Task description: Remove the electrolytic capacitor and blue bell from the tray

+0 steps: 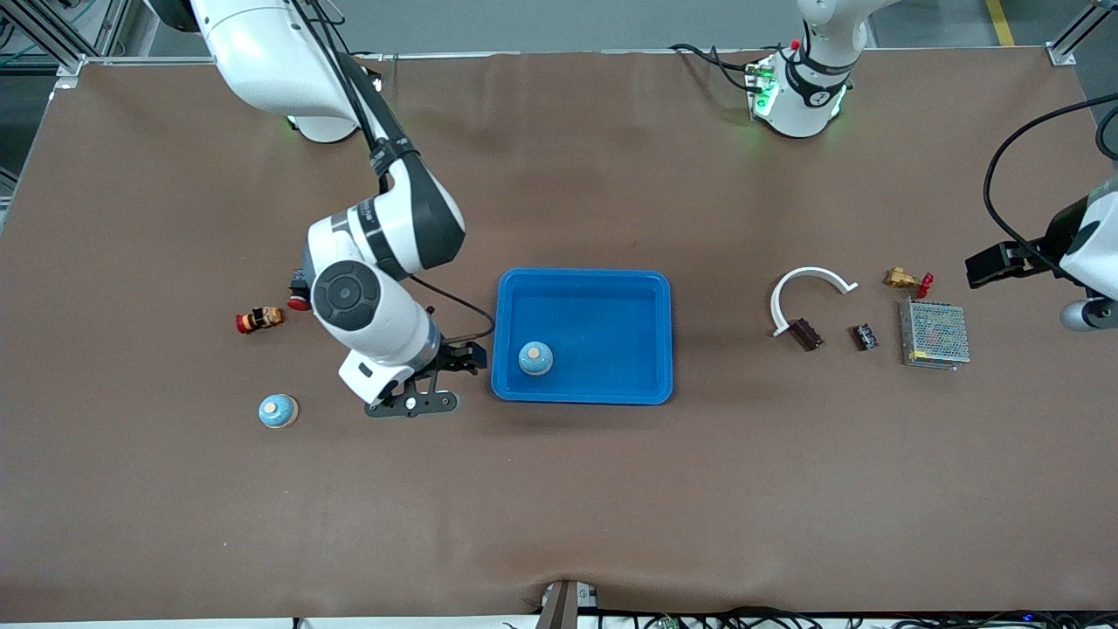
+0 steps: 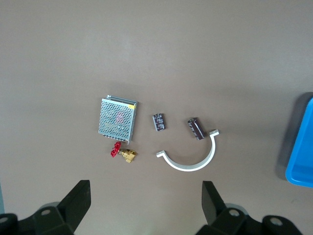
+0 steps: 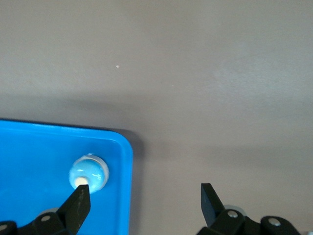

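From the front, a blue tray (image 1: pixel 583 335) sits mid-tabletop (image 1: pixel 559 489) with a bell (image 1: pixel 535 358) inside near the corner closest to the right pincer (image 1: pixel 437 384), which hangs just beside the tray toward the right arm's end, holding nothing. A second bell (image 1: pixel 278 411) rests on the tabletop near that end. The left pincer (image 1: pixel 1004 262) is over the left arm's end, close to a metal box (image 1: pixel 935 335), a brass valve (image 1: pixel 906 279), two capacitors (image 1: pixel 865 336) (image 1: pixel 805 334) and a white curved bracket (image 1: pixel 808 288). In the left wrist view, its fingers (image 2: pixel 78 203) are spread wide and empty, the capacitors (image 2: pixel 159 122) (image 2: pixel 196 128) lying between them, apart from both. In the right wrist view, the fingers (image 3: pixel 78 205) stand wide apart, the bell (image 3: pixel 88 173) in the tray (image 3: pixel 44 161) beside one fingertip.
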